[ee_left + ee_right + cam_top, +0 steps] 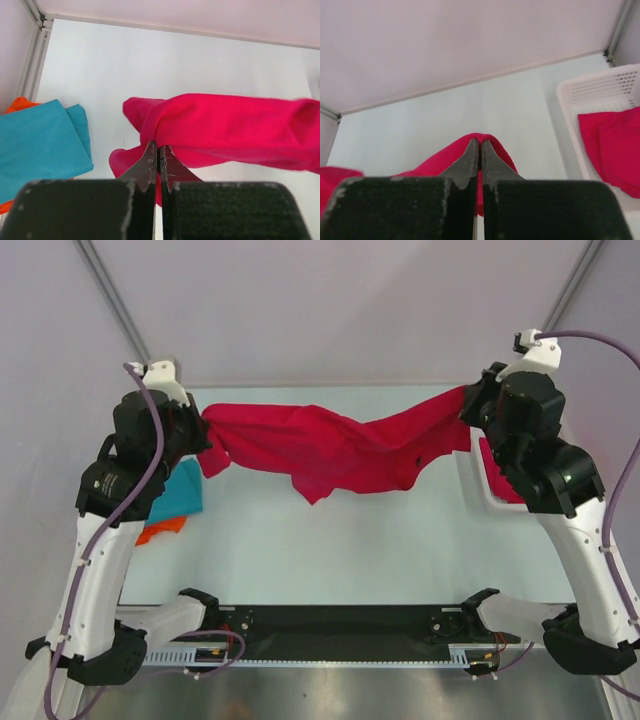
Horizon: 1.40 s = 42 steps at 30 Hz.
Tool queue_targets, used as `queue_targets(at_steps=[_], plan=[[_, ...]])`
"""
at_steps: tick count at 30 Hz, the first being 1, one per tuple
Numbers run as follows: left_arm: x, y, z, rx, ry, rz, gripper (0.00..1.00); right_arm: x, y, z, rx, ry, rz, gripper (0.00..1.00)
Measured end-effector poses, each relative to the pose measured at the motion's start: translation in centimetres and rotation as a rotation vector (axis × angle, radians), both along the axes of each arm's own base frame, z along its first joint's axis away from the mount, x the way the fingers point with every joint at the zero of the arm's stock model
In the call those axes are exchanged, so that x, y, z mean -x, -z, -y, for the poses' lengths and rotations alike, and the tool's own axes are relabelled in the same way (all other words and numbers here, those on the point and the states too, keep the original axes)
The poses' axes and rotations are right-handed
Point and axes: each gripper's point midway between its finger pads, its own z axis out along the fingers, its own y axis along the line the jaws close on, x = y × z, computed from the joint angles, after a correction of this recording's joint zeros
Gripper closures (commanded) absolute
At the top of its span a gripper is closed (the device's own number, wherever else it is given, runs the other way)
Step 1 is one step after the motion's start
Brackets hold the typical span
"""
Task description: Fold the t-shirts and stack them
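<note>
A crimson red t-shirt hangs stretched above the table between both arms, sagging in the middle. My left gripper is shut on its left end. At the right end, my right gripper is shut on the red cloth. In the top view the left gripper and right gripper are mostly hidden by the wrists. A folded teal t-shirt lies on an orange t-shirt at the table's left, also seen as teal over orange.
A white mesh basket stands at the table's right edge with another red t-shirt inside; from above the basket is half hidden under the right arm. Back wall and corner posts are close behind.
</note>
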Motion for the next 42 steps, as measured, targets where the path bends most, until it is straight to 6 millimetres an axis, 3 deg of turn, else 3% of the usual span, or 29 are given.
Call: queue_targets(at_steps=[2,5,10,14,17,19,22,25,28,34,38,42], plan=[[-0.1,0.0,-0.4,0.002,-0.014,-0.001,1.0,0.4,-0.1,1.2,0.008,0.035,-0.001,1.0],[-0.6,0.3,-0.5,0.015,-0.018,-0.01,1.0,-0.8,2.0,2.2,0.036,0.076,-0.059,1.0],[-2.7,3.8,-0.2,0.023,-0.009,-0.106,1.0,-5.0,9.1,1.8,0.121,0.092,-0.256,1.0],[-5.1,6.2,-0.2,0.049,0.004,-0.175,1.0,-7.9,13.4,1.2,0.148,0.065,-0.366,1.0],[-8.3,8.8,0.5,0.085,0.034,-0.238,1.0,-11.0,15.7,2.1,0.15,0.073,-0.433,1.0],[-10.4,11.8,1.4,0.105,0.064,-0.308,1.0,-14.4,17.0,2.4,0.154,0.078,-0.457,1.0],[-12.4,16.0,2.6,0.131,0.099,-0.41,1.0,-18.5,20.6,2.8,0.186,0.083,-0.521,1.0],[-13.1,18.8,3.3,0.144,0.119,-0.483,1.0,-19.8,24.7,2.8,0.216,0.074,-0.61,0.8],[-13.5,19.3,3.3,0.147,0.121,-0.491,1.0,-20.3,26.4,2.4,0.214,0.056,-0.659,0.64],[-14.3,18.9,2.9,0.153,0.111,-0.455,1.0,-19.2,24.6,0.4,0.196,0.018,-0.612,0.54],[-14.7,19.4,2.7,0.165,0.099,-0.443,1.0,-14.9,24.2,-3.8,0.189,-0.076,-0.597,0.52],[-14.2,20.9,2.6,0.17,0.09,-0.473,1.0,-8.8,25.7,-11.2,0.178,-0.267,-0.613,0.51]])
